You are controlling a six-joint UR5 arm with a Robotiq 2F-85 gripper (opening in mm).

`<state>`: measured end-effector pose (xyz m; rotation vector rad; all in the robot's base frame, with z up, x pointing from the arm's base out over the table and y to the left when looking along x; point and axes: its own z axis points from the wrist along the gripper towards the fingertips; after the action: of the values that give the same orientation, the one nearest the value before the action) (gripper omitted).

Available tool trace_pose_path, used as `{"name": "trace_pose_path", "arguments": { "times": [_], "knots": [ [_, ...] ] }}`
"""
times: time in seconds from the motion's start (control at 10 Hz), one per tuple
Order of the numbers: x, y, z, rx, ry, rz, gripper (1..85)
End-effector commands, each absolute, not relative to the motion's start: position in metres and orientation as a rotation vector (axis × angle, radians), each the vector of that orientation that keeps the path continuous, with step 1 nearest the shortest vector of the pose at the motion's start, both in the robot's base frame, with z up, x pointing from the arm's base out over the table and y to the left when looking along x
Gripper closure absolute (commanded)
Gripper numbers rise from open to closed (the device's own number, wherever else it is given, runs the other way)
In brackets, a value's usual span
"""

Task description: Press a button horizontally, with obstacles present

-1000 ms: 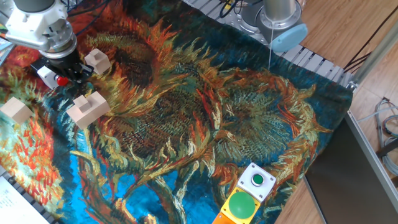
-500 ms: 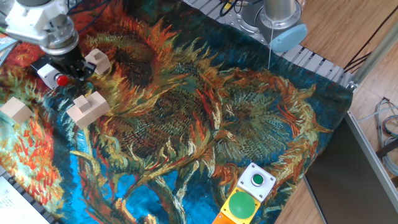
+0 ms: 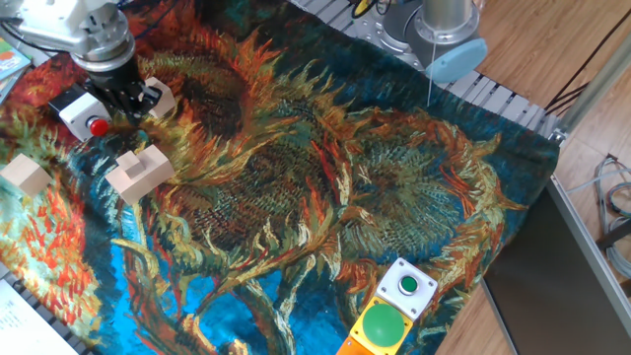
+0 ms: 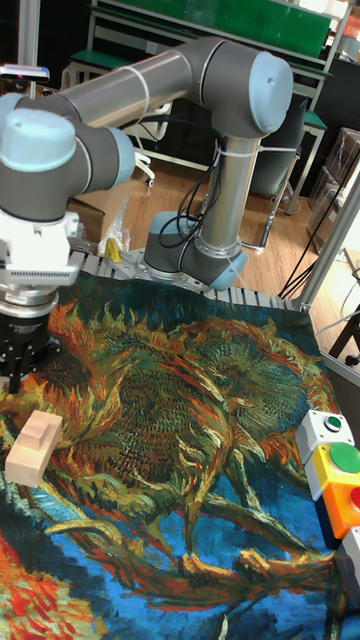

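The button [image 3: 98,126] is a small red disc on the side of a little white box [image 3: 77,106] at the far left of the cloth. My gripper [image 3: 126,99] stands just right of that box, its dark fingers pointing down between the box and a small wooden cube [image 3: 161,96]. No gap or contact between the fingertips shows. A notched wooden block [image 3: 138,170] lies in front of the button, and another cube [image 3: 25,175] sits at the left edge. In the tall fixed view my gripper [image 4: 22,375] hangs above the notched block [image 4: 33,445]; the button is out of that view.
A white box with a green button [image 3: 408,286] and a green dome on a yellow box [image 3: 384,325] stand at the near right edge. The arm's base [image 3: 449,30] is at the back. The sunflower-patterned cloth [image 3: 325,177] covers the table.
My gripper has moved back and to the right, away from the red button. The white box, partly covered before, now shows more fully.
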<state>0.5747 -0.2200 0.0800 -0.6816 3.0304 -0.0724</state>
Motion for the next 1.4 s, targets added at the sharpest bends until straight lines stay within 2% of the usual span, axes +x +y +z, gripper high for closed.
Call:
{"name": "trace_pose_path", "arguments": {
  "times": [0.0,0.1,0.2,0.5,0.8,1.0,1.2,1.3],
  "knots": [
    [0.585,-0.210,0.085,-0.677,2.973,-0.039,84.3],
    [0.584,-0.209,0.075,-0.671,2.953,-0.011,84.3],
    [0.574,-0.198,0.082,-0.646,2.961,0.013,84.3],
    [0.549,-0.158,0.140,-0.592,3.032,-0.073,84.3],
    [0.553,-0.169,0.140,-0.642,3.013,-0.142,84.3],
    [0.562,-0.157,0.138,-0.678,2.964,-0.078,84.3],
    [0.571,-0.107,0.124,-0.578,2.961,-0.001,84.3],
    [0.576,-0.083,0.120,-0.516,2.966,-0.041,84.3]
  ]
}}
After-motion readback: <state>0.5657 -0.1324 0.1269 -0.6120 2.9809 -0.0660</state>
